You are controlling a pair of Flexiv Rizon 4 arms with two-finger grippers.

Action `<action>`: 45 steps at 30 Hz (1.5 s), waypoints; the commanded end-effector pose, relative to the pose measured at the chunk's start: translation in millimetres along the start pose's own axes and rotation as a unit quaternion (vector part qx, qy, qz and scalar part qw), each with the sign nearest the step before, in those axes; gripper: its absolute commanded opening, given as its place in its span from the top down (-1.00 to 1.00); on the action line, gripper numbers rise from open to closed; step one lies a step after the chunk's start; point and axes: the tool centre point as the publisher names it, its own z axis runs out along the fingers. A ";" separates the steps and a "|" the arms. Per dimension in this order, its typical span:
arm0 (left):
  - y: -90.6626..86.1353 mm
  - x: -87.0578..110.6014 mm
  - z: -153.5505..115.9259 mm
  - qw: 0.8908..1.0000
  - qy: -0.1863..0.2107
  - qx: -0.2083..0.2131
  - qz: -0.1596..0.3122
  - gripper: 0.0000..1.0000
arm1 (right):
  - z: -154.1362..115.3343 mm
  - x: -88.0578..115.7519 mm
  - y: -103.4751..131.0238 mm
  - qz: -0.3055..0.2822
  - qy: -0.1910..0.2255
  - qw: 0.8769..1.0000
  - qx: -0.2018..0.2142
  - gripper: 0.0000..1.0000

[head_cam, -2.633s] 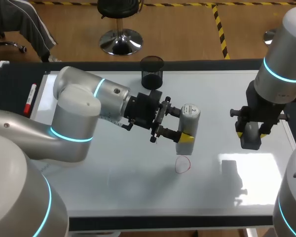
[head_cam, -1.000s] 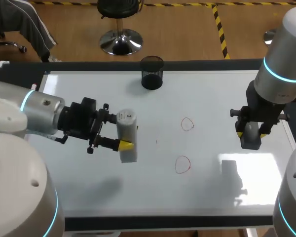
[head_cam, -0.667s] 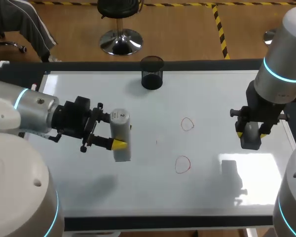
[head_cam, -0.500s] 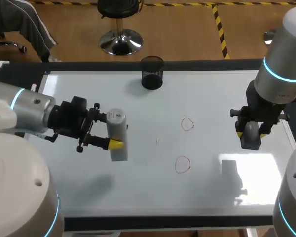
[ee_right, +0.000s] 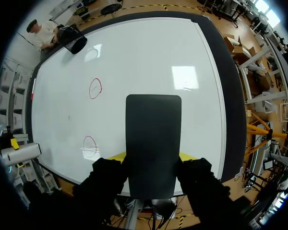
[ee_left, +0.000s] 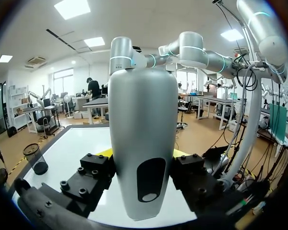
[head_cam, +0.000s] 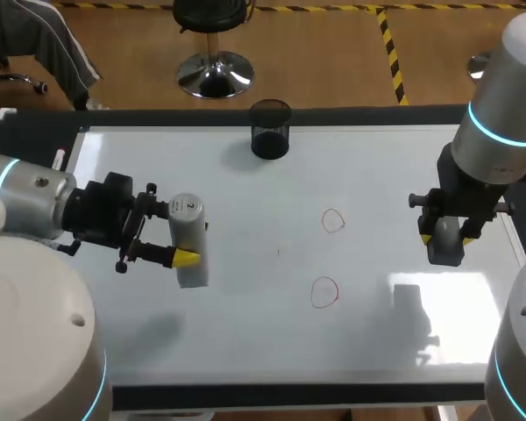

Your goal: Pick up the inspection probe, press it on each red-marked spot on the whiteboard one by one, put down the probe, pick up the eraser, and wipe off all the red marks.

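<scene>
— Where is the inspection probe point(head_cam: 189, 230)?
— Over the left part of the whiteboard point(head_cam: 245, 333), standing roughly upright. The left end effector point(head_cam: 194, 242) pinches it from two sides, one yellow tip against each flank. Its shadow lies on the board apart from it, nearer the front edge.
— And the red marks?
— Two red rings near the board's middle, the far ring point(head_cam: 333, 220) and the near ring point(head_cam: 324, 291), well apart from the probe.
— The eraser point(head_cam: 445, 244)?
— A dark block clamped between the fingers of the right end effector point(head_cam: 444, 238), over the board's right side. In the right wrist view it points down at the board, with both rings to the left of it.
— Anything else out there?
— A black mesh cup point(head_cam: 270, 129) stands at the board's far edge, behind the rings. The board itself lies on the dark counter point(head_cam: 333, 397).
</scene>
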 end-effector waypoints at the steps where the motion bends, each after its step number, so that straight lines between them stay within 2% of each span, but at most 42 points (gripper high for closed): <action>1: 1.5 4.1 -6.4 1.000 0.000 0.014 0.002 1.00 | -0.2 -1.1 0.2 0.000 0.001 1.000 0.000 1.00; 29: 1.5 4.1 -6.4 1.000 0.000 0.014 0.002 1.00 | -0.2 -1.1 0.2 0.000 0.001 1.000 0.000 1.00; 45: 1.5 4.1 -6.4 1.000 0.000 0.014 0.002 1.00 | -3.1 21.5 -45.1 0.009 0.008 1.000 0.003 1.00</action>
